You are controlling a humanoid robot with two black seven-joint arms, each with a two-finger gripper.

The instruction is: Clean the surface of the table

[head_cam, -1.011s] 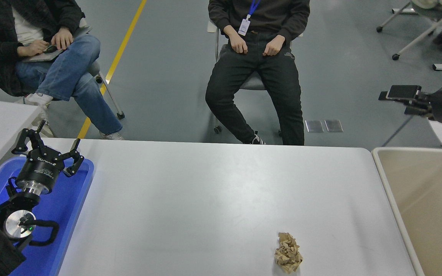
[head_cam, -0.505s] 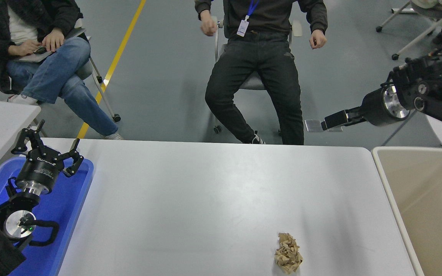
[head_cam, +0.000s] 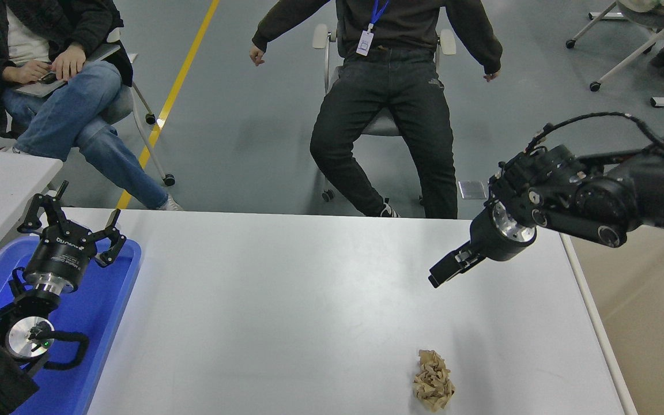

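The black right gripper [head_cam: 441, 275], fingers wide open, hangs right of centre above the matte white rectangular table surface [head_cam: 286, 300], well apart from the crumpled brown paper wad [head_cam: 433, 380] at the lower right.

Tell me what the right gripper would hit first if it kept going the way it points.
Probably bare table. The right gripper points down and to the picture's left, over the white top. The crumpled paper lies nearer the camera, off that line, though depth is hard to judge.
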